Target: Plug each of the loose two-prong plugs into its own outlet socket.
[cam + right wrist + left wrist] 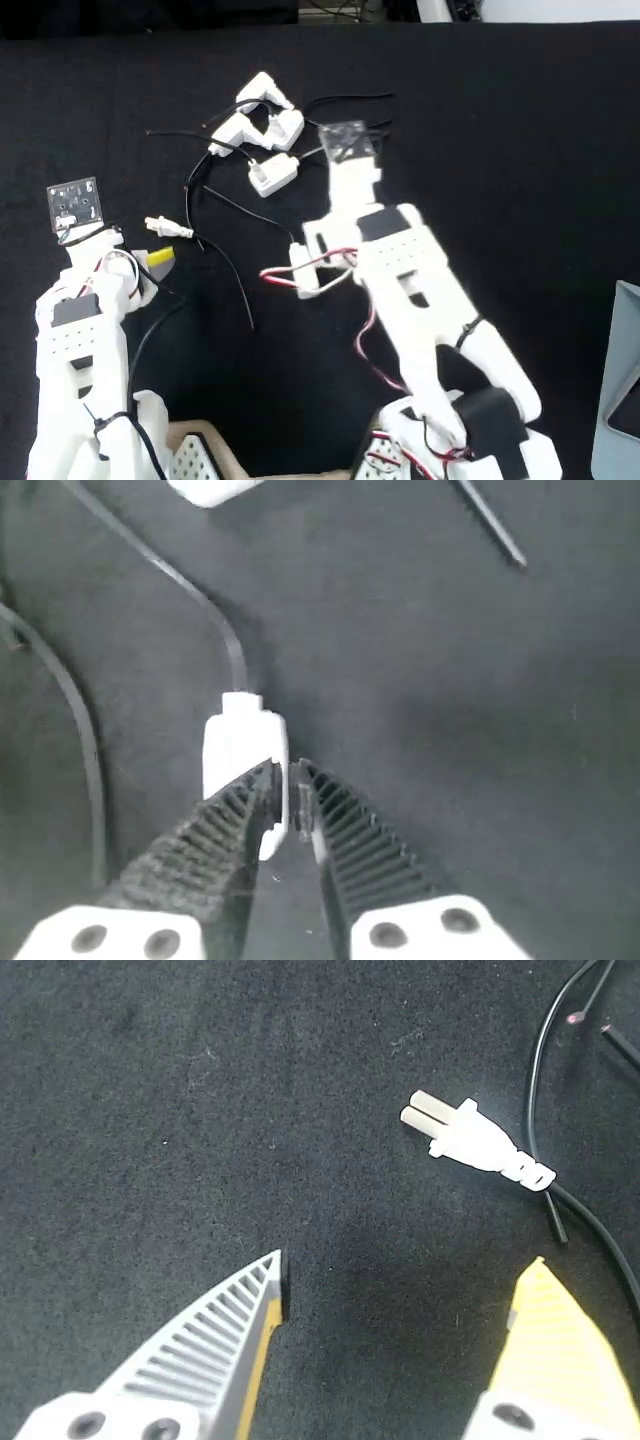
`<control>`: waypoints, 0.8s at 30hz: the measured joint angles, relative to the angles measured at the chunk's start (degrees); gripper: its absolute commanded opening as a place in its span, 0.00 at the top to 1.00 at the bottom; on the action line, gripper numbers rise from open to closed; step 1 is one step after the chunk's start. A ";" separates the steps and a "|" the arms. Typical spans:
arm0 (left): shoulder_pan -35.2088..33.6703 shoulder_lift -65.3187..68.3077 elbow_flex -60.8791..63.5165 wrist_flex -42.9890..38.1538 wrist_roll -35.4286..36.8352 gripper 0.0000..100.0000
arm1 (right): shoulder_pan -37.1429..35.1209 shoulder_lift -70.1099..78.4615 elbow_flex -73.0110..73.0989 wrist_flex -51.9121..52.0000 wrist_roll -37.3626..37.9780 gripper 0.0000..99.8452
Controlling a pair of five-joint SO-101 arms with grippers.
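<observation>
A white two-prong plug [470,1140] on a black cable lies flat on the black cloth, just ahead of my left gripper [410,1260], which is open and holds nothing. From above, that plug [168,228] sits beside the left gripper [150,262] and its yellow finger. My right gripper [285,775] has its fingers together, with the tips over the end of a white corded connector [240,740]. It does not pinch the connector. That connector [300,265] lies beside the right arm [400,270]. Several white outlet pieces [265,130] are clustered farther back.
Loose black cables [225,265] trail across the cloth between the two arms. A grey-blue container [620,380] stands at the right edge. A perforated box [200,455] sits at the front between the arm bases.
</observation>
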 measured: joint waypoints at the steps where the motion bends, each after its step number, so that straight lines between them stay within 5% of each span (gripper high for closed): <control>1: 0.00 0.00 0.00 0.00 0.00 0.65 | 0.00 0.00 0.79 -0.26 0.35 0.99; 24: -3.43 0.00 0.00 0.00 0.44 0.65 | -15.65 8.44 6.33 -11.25 1.05 0.99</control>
